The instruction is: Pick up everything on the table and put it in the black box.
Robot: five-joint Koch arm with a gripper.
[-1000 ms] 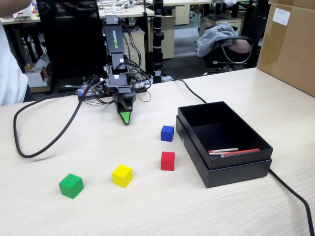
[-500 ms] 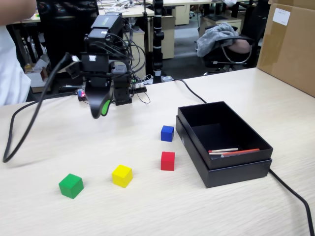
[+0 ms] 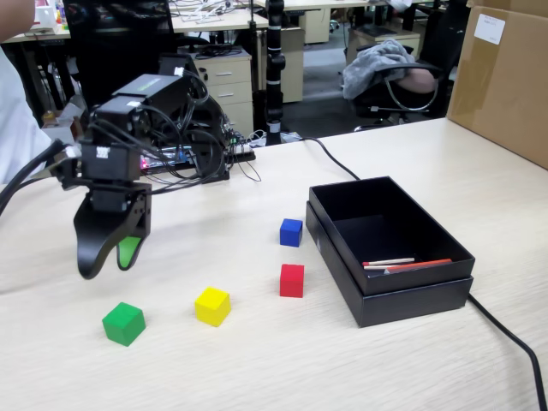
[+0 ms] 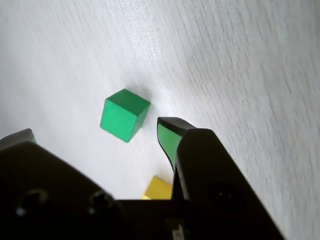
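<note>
The tool [image 3: 110,259] hangs above the surface [image 3: 257,360], clear of it, with its jaws apart and nothing between them. The green cube [image 3: 124,324] lies below and slightly right of the tool in the fixed view; in the wrist view the same cube [image 4: 123,114] sits between the two jaw tips but turned corner-on to them. All four cubes rest on the surface, none in the black box [image 3: 390,295], which holds only thin sticks [image 3: 402,264].

Risks, as judged:
- Because the cube is skewed relative to the jaws, a closing jaw may meet a corner first and spin or push it away instead of gripping it.
- A descent off to one side may land a jaw tip on top of the cube.
- The yellow cube [image 3: 212,306] lies near; a sliding green cube may knock it.
- The cable [image 3: 505,334] beside the box could snag during transfer.
</note>
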